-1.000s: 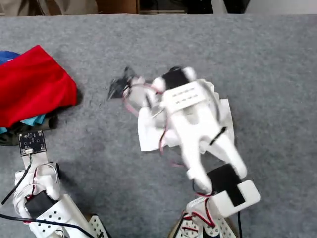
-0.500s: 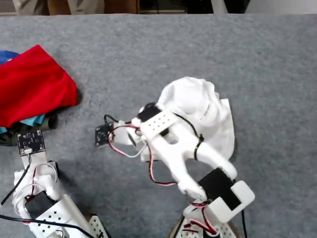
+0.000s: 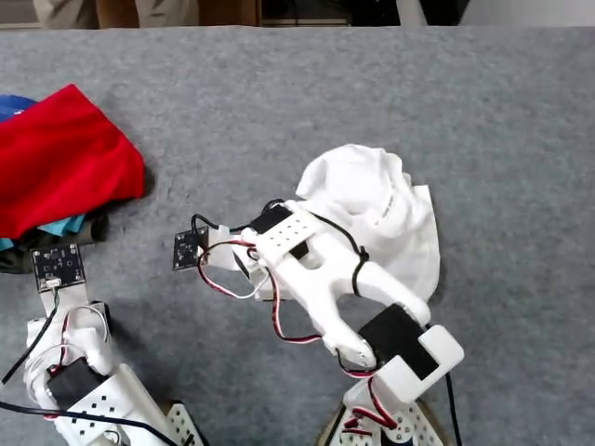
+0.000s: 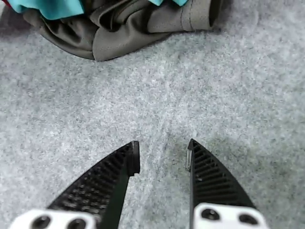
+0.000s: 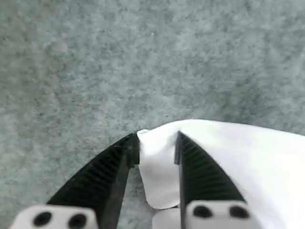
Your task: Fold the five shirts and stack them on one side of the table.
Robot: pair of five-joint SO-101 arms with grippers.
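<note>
Likely soft, light and limp: white shirt (image 3: 381, 200) heaped mid-tabletop (image 3: 502, 111), its thin edge between the right claw's closing fingers, best held by hem or corner, not the bulk; left claw (image 4: 162, 155) parted, empty, near the red-topped stack (image 3: 65, 167).

Matt cloth shirt (image 3: 383, 197) — rough felt table (image 3: 511, 111)

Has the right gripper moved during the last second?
Yes. In the high view the right gripper came back toward its base, from level with the red shirt to below it.
</note>
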